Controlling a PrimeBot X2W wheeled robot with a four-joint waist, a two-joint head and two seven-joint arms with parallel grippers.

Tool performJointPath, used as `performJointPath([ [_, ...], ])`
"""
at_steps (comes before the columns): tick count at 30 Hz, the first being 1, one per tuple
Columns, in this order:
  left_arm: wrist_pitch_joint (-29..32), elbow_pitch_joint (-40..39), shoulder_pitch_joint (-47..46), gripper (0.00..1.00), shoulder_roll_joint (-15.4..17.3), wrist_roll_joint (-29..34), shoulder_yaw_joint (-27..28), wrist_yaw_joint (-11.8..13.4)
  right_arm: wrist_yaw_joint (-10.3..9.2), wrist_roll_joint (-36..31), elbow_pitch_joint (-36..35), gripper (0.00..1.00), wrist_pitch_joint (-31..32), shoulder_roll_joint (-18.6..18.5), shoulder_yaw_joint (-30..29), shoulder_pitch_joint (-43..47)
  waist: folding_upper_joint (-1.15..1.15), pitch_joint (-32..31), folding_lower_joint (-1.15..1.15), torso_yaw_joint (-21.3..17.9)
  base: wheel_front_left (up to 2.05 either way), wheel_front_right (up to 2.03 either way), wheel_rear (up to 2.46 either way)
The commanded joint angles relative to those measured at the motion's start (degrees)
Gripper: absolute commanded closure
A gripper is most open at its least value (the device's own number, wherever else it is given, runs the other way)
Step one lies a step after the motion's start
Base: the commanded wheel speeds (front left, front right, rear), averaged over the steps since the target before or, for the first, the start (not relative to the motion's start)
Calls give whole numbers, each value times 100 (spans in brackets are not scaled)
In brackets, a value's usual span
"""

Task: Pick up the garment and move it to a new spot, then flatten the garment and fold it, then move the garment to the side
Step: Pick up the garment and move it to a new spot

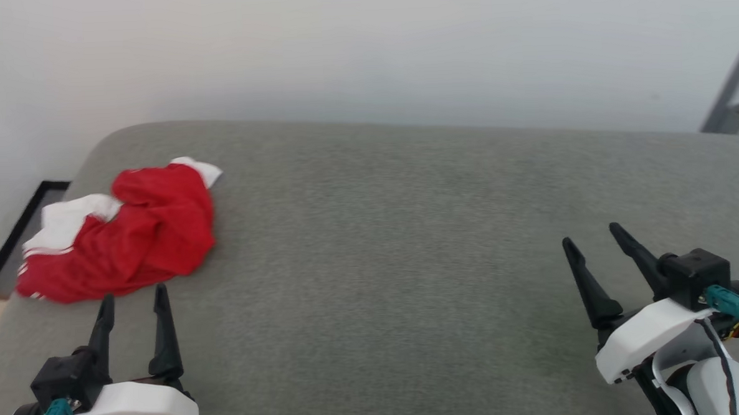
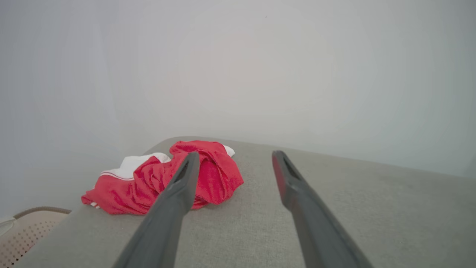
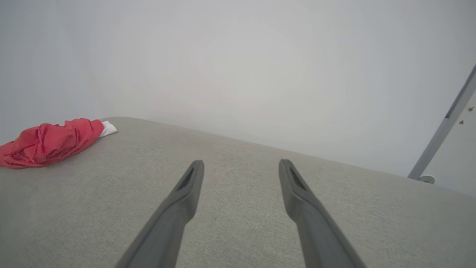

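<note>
Grey short-napped fabric covers the padded surface [image 1: 377, 244] under both arms; its far left corner is rounded.

Left gripper [image 1: 134, 292]: lower left of the head view, its two dark tapered fingers spread wide with only grey fabric showing between them. The tips stand just beside the near edge of the garment [image 1: 140, 236]; neither touches cloth. In the left wrist view the left gripper [image 2: 235, 153] has one finger crossing in front of the garment [image 2: 148, 182], the other over bare fabric.

Right gripper [image 1: 591, 234]: lower right of the head view, equally wide, holding nothing, well apart from the garment. In the right wrist view the right gripper [image 3: 241, 161] points over bare grey fabric, with the garment [image 3: 48, 143] at the far left edge of the frame.

Garment: a crumpled heap in the upper left of the head view, by the surface's left edge near the rounded corner. It is red, soft and creased, with white sleeve cloth at its left and top and thin red-white stripes at the left.

Surroundings: a pale plain wall [image 1: 362, 45] behind; a slanted grey metal bar [image 1: 735, 79] at upper right; a beige perforated object [image 2: 22, 238] at the lower left of the left wrist view.
</note>
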Motion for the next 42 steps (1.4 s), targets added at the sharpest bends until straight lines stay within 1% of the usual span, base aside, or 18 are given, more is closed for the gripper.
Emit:
performJointPath([
  [1, 23, 14, -47, 0, 20, -23, 20, 35, 0, 24, -10, 0, 26, -7, 21, -43, 0, -13, 0, 237, 0, 0, 0],
  [9, 74, -58, -10, 0, 27, -78, 114, 215, -1, 118, -73, 0, 85, -79, 245, -134, 0, -2, 0, 946, 0, 0, 0],
  [16, 89, -125, -34, 0, -7, -122, 110, 313, -1, 161, -158, 0, 140, -91, 372, -229, 0, 101, 0, 1489, 0, 0, 0],
  [23, 87, -62, -138, 0, -88, -220, 44, 342, -1, 159, -201, 0, 187, -121, 401, -293, 0, 210, 0, 1892, 0, 0, 0],
  [26, 66, 12, -223, 0, -115, -280, 7, 300, -1, 129, -238, 0, 194, -139, 337, -306, 0, 273, 0, 2001, 0, 0, 0],
  [29, 43, 95, -399, 0, -143, -283, -85, 270, -1, 124, -306, 0, 231, -175, 310, -328, 0, 355, 0, 2037, 0, 0, 0],
  [34, 27, 322, -780, 0, -119, -258, -201, 178, -1, 116, -422, 0, 304, -262, 251, -402, 0, 552, 0, 1962, 0, 0, 0],
  [38, 8, 665, -1366, 0, -71, -280, -275, 71, -1, 112, -568, 0, 380, -347, 133, -509, 0, 812, 0, 1764, 0, 0, 0],
  [42, -11, 1119, -2048, 0, 69, -298, -312, -53, -1, 107, -751, 0, 449, -460, 52, -624, 0, 1127, 0, 1484, 0, 0, 0],
])
